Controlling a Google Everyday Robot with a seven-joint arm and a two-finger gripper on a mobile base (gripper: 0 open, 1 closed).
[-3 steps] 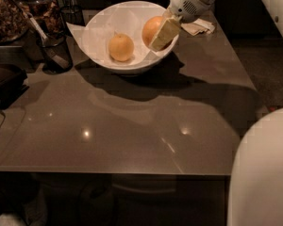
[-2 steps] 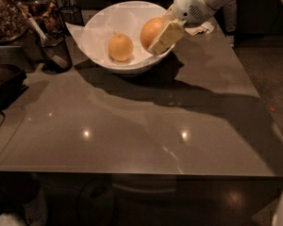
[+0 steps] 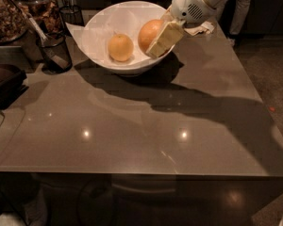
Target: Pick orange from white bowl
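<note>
The white bowl (image 3: 132, 68) stands at the far end of the bench (image 3: 141, 126), a little left of the middle, and throws a dark shadow toward the near side. One of two round fruits lies inside it. The orange (image 3: 148, 31), the deeper reddish one, is against the robot's tool at the bowl's right side. The paler yellow fruit (image 3: 120, 47) rests lower, nearer the bowl's middle, to the left of the orange and just apart from it. The robot's white arm (image 3: 198, 1) reaches in from the upper right, and the tool (image 3: 163, 38) dips over the right rim of the bowl. Its cream-coloured front part slants down to the left and lies against the right side of the orange, hiding that edge of the fruit. Whether the tool is clamped on the orange or merely set beside it cannot be told, because its far side is hidden behind the fruit. A crumpled pale cloth or paper (image 3: 201, 29) lies on the bench just right of the bowl, under the arm. To the left of the bowl stands a black mesh cup (image 3: 54, 53) with a utensil leaning in it. The glossy bench shows two bright light spots nearer the camera.
</note>
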